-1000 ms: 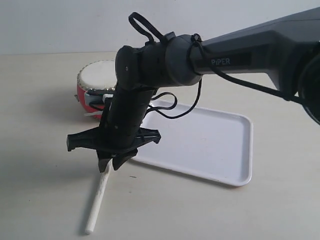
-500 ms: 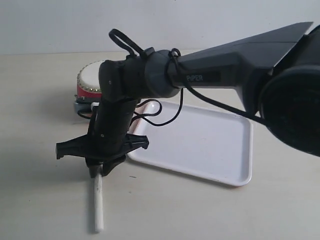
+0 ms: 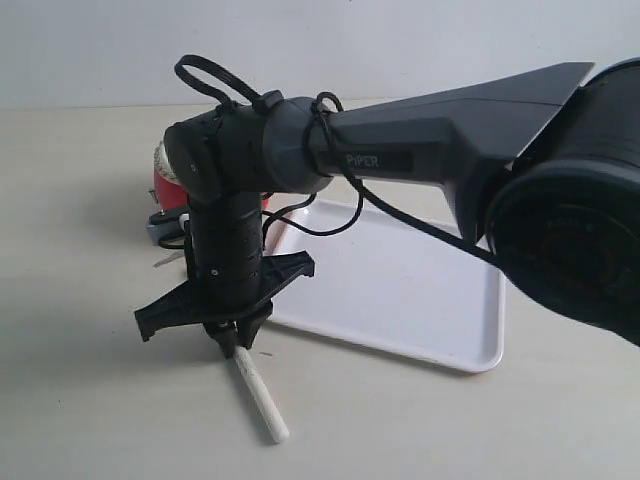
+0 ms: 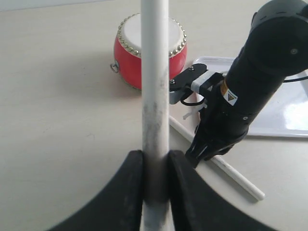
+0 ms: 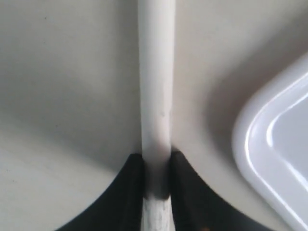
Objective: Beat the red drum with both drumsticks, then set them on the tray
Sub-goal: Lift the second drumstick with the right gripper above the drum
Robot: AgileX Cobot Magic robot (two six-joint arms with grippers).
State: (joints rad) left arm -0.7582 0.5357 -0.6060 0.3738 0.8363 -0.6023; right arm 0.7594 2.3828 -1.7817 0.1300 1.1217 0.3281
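A: Exterior?
B: Right gripper (image 3: 228,338) lower left, clamped on stick (image 3: 262,402) slanting down. Drum (image 3: 165,188) upper left behind arm; tray (image 3: 420,290) centre-right.
A: Left wrist?
B: Left gripper (image 4: 155,161) pinching second stick (image 4: 155,72); drum (image 4: 126,60) beyond it, apart.
A: Right wrist?
B: Right gripper (image 5: 156,166) tight on stick (image 5: 155,86), tray (image 5: 269,154) corner beside.
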